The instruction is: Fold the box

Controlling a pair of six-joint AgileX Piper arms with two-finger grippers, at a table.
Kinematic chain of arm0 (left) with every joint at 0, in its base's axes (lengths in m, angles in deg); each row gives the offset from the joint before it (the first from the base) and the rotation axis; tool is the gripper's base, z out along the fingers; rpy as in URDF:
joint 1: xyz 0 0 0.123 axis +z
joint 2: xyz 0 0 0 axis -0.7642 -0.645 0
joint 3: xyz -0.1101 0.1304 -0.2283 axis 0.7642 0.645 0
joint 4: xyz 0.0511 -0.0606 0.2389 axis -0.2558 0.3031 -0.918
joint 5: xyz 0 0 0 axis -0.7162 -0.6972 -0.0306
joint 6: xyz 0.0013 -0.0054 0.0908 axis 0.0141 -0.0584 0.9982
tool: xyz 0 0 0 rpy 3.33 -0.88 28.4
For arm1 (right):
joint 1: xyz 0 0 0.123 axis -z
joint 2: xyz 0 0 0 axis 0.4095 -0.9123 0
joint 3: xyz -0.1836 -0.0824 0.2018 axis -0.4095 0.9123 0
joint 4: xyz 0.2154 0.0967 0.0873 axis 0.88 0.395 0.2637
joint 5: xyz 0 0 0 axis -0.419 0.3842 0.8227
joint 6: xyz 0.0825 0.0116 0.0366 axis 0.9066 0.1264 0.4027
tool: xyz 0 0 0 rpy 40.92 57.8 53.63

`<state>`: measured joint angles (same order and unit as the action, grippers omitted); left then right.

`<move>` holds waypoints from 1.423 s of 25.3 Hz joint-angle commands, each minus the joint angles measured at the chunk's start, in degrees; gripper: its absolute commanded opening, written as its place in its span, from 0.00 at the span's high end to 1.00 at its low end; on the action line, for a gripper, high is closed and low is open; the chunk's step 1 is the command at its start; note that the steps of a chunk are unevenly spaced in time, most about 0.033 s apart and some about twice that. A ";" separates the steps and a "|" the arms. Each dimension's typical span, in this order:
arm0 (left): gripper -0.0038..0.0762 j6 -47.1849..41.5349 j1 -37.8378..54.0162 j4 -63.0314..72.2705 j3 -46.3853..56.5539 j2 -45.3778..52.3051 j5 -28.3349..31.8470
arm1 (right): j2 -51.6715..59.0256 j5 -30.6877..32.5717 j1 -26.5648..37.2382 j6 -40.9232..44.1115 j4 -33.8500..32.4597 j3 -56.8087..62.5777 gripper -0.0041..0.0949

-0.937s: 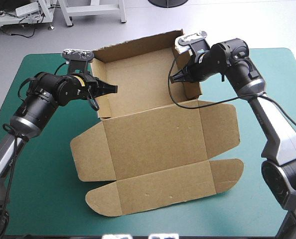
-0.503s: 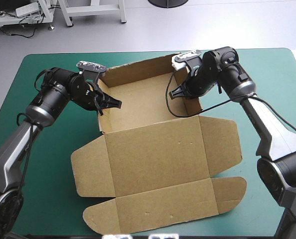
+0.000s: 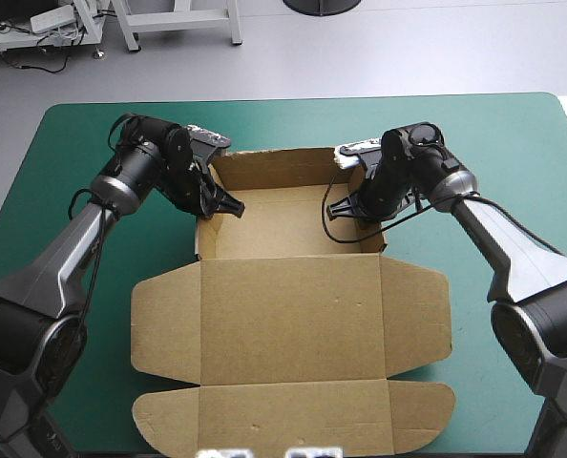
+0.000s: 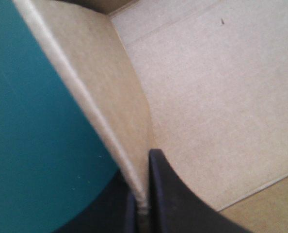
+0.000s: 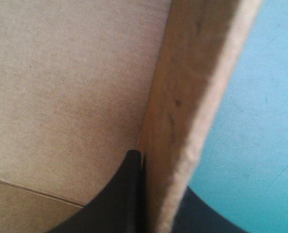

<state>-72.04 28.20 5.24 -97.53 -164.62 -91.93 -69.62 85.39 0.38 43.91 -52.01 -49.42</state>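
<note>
We see the brown box [image 3: 293, 305] mid-table, its tray at the far side and its lid flat toward the near edge. Our left gripper [image 3: 230, 204] pinches the left wall [image 3: 201, 239] and our right gripper [image 3: 339, 207] pinches the right wall [image 3: 378, 239]. The tray lies between them, equally near both.

Walling in the tray of the box [image 3: 293, 315] on its left, right and far sides. Crowding both side walls with the left gripper [image 3: 236, 205] and right gripper [image 3: 332, 211], each nipping its wall, one finger inside, one outside. Leaving the tray floor between them clear from above and across the flat lid on the near side. Offering bare teal-green cover [image 3: 64, 134] outside both walls.
</note>
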 commanded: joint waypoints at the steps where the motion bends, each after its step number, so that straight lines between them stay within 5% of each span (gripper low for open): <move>1: 0.96 3.63 -0.33 -0.37 -2.08 0.52 -1.79 | 2.71 1.01 -0.16 -3.05 0.53 -1.01 0.98; 6: 0.96 3.76 -0.33 -0.37 -2.08 -0.27 -0.52 | 1.73 2.39 0.25 -2.32 -3.74 -0.91 0.98; 23: 0.95 3.76 -0.32 6.39 -2.08 -5.46 -1.83 | -2.19 3.69 0.46 -5.06 -2.02 -0.79 0.96; 27: 0.85 3.84 -0.32 8.30 -2.08 -5.25 -1.83 | -2.19 3.69 0.46 -5.92 -0.19 -0.79 0.79; 33: 0.58 3.84 -0.32 11.08 -2.08 -3.95 -1.83 | -2.09 3.69 0.46 -6.99 1.83 -0.79 0.29; 36: 0.49 3.71 -0.32 11.08 -2.08 -3.20 -1.83 | -2.09 3.69 0.46 -6.75 1.83 -0.79 0.22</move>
<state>-68.45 28.31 13.26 -98.41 -171.83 -91.49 -74.62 87.58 0.97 37.90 -50.97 -48.99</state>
